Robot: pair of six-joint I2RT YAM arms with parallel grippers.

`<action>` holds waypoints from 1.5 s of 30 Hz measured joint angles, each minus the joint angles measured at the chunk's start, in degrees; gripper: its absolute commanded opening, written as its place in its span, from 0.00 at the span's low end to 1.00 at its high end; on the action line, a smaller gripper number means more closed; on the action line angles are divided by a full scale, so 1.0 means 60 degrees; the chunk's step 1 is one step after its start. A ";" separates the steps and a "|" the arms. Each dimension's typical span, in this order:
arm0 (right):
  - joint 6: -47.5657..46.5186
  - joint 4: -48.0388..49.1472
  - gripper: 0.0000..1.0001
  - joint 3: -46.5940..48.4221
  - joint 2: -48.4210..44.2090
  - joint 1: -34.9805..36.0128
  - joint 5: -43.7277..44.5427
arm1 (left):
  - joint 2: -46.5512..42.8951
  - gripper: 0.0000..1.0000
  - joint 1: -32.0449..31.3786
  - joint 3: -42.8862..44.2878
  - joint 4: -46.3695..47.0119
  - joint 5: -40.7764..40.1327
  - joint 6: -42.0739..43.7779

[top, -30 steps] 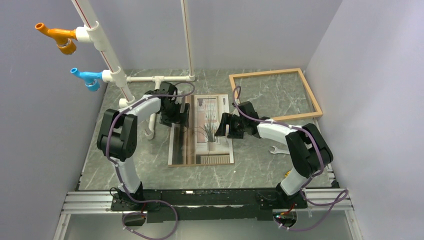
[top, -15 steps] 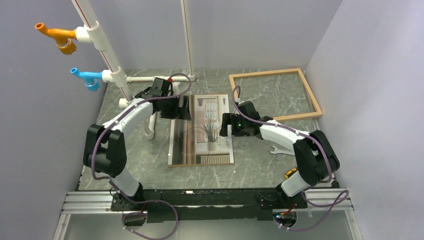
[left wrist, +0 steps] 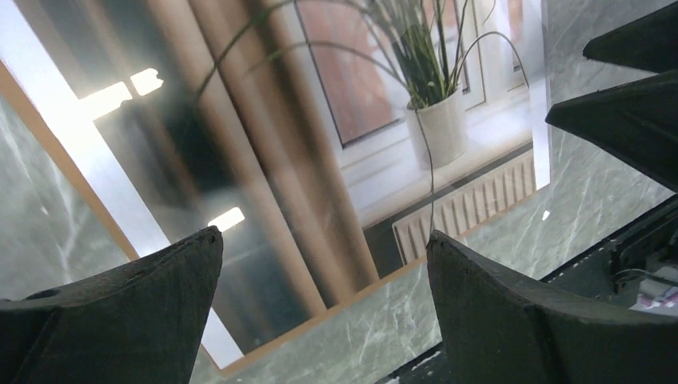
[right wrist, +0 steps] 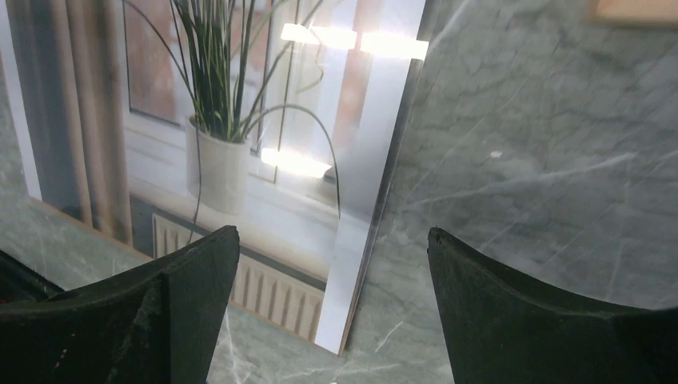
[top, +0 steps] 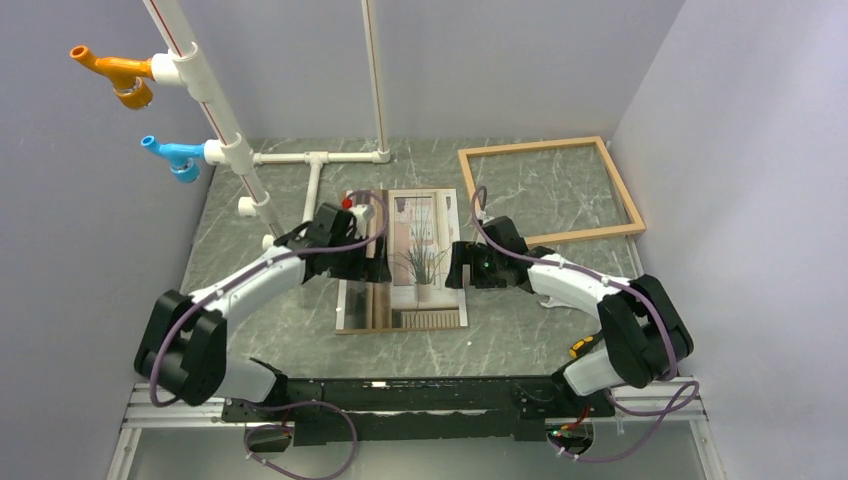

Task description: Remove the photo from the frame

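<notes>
The photo (top: pixel 420 290) lies flat on the table, picture side up, showing a potted spiky plant and brown curtains. It fills most of the left wrist view and about half of the right one. The light-wood frame (top: pixel 548 148) lies empty at the back right, apart from the photo. My left gripper (top: pixel 377 262) is open and empty, low over the photo's left side (left wrist: pixel 324 248). My right gripper (top: pixel 456 268) is open and empty, its jaws either side of the photo's right edge (right wrist: pixel 332 248).
A white pipe structure (top: pixel 310 160) with orange (top: pixel 115 72) and blue (top: pixel 172 155) fittings stands at the back left. A small wrench (top: pixel 552 299) lies on the table right of the photo. Grey walls close in on three sides.
Both arms have drawn toward the near side along the photo's edges, the left one from the far left corner to mid-left. The photo and frame have not moved.
</notes>
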 measured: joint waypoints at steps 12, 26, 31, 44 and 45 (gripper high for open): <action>0.0867 0.1147 0.84 -0.1406 -0.0586 0.0000 -0.1035 | -0.1275 0.99 -0.0750 -0.2197 0.1574 -0.0477 -0.1712; 0.1705 0.2484 0.82 -0.2153 -0.0769 -0.0040 -0.1891 | -0.0860 0.99 -0.0823 -0.3013 0.2554 -0.1144 -0.2463; 0.1741 0.2412 0.82 -0.2157 -0.1217 -0.0058 -0.1898 | -0.0739 0.99 -0.0849 -0.3173 0.3220 -0.1169 -0.2645; 0.1887 0.2393 0.83 -0.2153 -0.1439 -0.0091 -0.2455 | -0.1883 0.99 -0.1002 -0.3002 0.1931 -0.1574 -0.2688; 0.1887 0.2415 0.83 -0.2153 -0.1410 -0.0091 -0.2499 | -0.2065 0.99 -0.1005 -0.2907 0.1759 -0.1610 -0.2677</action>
